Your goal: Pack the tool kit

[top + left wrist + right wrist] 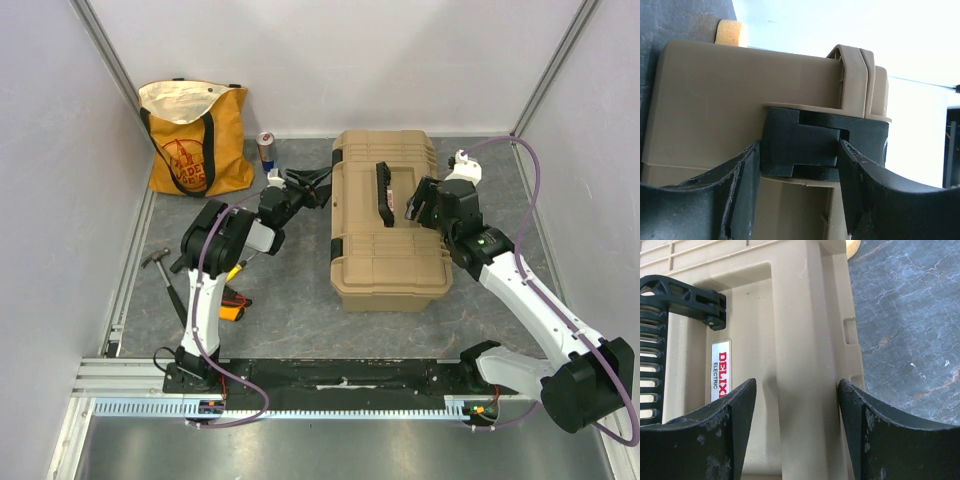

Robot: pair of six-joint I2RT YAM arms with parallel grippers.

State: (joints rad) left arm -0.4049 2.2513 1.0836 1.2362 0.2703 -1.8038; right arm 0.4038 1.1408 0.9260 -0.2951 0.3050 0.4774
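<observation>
We see the toolbox [390, 220] lid down; our left end effector [799, 155] is closed on a latch [800, 147]; our right end effector [797, 405], unclenched, straddles a lid rib [800, 340]. Tools [232, 305] to the left of the left one look unpacked.

The left gripper [799, 165] has its fingers [735, 195] closed on either side of the black latch [800, 145] on the tan toolbox [715, 100].

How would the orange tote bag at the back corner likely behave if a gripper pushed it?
The tote bag looks like soft fabric with a sagging open mouth, so it would probably crumple or fold rather than slide as one piece. Its loose handles suggest it is floppy. It leans near the wall, so it may simply slump against it.
</observation>
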